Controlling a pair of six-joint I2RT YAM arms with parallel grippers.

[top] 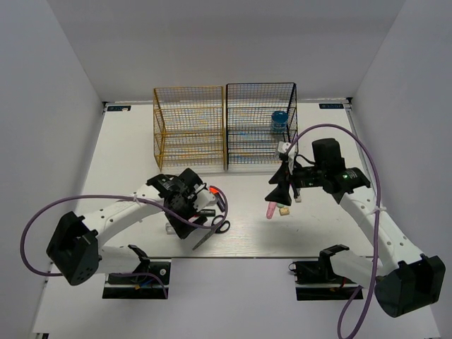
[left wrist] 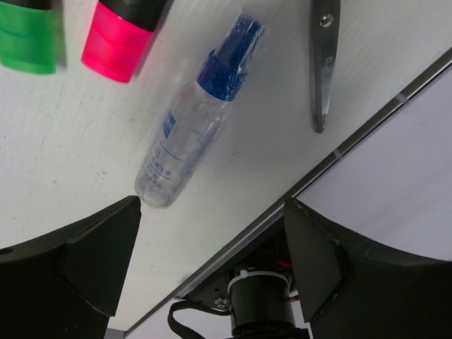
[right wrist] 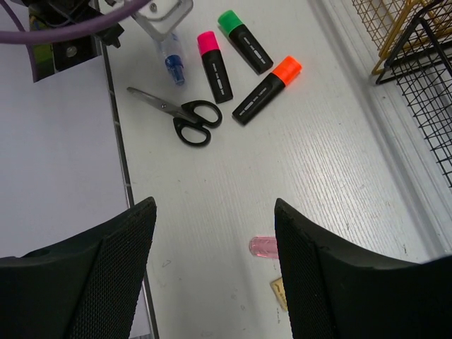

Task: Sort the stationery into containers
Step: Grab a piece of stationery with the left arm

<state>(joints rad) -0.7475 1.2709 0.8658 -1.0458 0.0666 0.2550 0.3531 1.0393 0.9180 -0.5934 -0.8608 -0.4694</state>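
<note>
Left gripper (left wrist: pixel 210 248) spread wide near tube (left wrist: pixel 189 131)

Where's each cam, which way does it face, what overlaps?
Top external: above and behind the bases, looking down on the table, gold rack, black rack; both arms show.
Left wrist: on the left arm, facing down at the clear bottle; open left claw shows.
Right wrist: on the right arm, facing scissors and highlighters; open right claw shows.
Shared: scissors, all three.

3 highlighters (right wrist: pixel 214 67), 1 scissors (right wrist: pixel 185 116), 1 blue-capped tube (left wrist: pixel 191 120), 1 blue jar (top: pixel 280 121), 1 pink stick (right wrist: pixel 263 247), 2 racks: gold rack (top: pixel 188 127), black rack (top: pixel 260 126)
</note>
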